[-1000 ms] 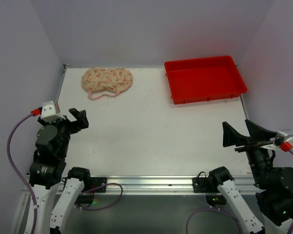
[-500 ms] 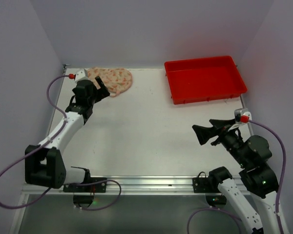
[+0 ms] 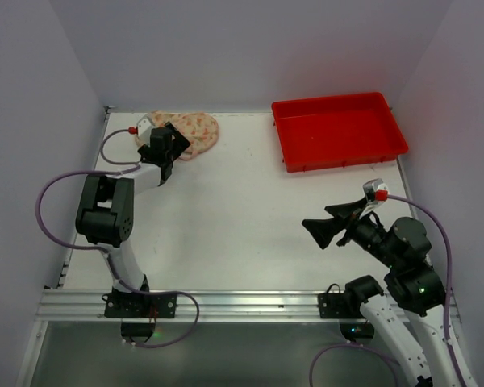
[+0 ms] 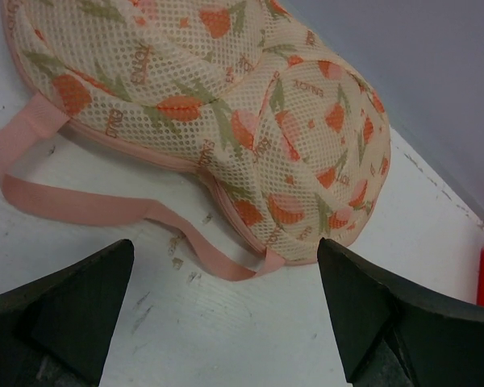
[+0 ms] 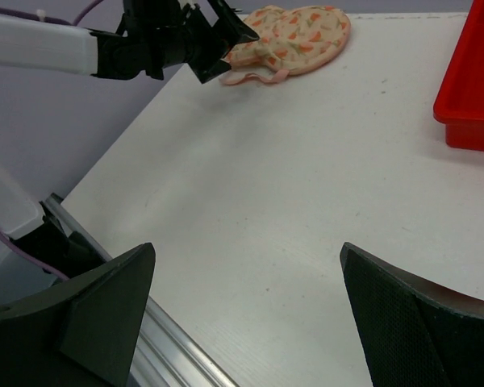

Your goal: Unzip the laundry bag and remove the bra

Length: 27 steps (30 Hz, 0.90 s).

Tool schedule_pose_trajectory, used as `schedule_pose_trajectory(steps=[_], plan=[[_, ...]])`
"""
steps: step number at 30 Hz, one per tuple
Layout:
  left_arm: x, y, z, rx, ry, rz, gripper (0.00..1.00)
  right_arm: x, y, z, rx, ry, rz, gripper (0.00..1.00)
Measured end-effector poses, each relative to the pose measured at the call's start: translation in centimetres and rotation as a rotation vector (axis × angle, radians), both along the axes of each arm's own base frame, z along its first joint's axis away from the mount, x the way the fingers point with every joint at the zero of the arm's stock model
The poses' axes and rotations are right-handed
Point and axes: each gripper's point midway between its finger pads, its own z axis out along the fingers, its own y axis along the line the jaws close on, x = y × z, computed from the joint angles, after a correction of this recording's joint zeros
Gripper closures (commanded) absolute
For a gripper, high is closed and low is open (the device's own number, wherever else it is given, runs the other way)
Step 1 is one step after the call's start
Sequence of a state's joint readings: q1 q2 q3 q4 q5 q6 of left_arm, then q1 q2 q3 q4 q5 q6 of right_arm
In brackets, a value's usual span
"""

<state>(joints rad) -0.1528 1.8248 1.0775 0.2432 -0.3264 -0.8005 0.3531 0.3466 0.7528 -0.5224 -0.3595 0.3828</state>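
Laundry bag [image 4: 250, 121], zipped, lies at the far left corner of the table [image 3: 250, 210], pink strap [image 4: 89, 205] trailing toward the left gripper [image 4: 222, 266], which hovers just beside it, spread wide and empty. Right gripper [image 5: 248, 266], likewise spread and empty, hangs well apart. Likely fault: closing on strap or mesh rather than the zip pull, not discernible here, would drag the bag.

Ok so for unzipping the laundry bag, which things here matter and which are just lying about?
For the job: laundry bag, looks zipped shut; left gripper, open, right by it; right gripper, open, far off. Bra not visible.
Lying about: red tray, at the far right.
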Motion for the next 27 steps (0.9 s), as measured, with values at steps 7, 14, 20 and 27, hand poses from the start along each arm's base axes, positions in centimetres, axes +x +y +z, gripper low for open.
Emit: schedule_pose_trajectory(steps=[7,14,20,27], plan=[[2.9,-0.6,-3.7,-0.061,-0.041,0.033,0.05,-0.4,0.8,-1.0,0.000,0.019,0.053,0.01],[6.3,-1.4,-5.6,-0.093,-0.104,0.024,0.48,-0.4,0.9,-1.8,-0.003,0.032,0.062,0.01],[6.4,-2.0,-5.5,-0.088,-0.126,-0.021,1.00,-0.3,0.9,-2.6,-0.014,0.046,0.063,0.03],[4.4,-4.3,-5.7,-0.052,-0.096,-0.199,1.00,-0.3,1.0,-2.6,-0.013,0.041,0.072,0.04]])
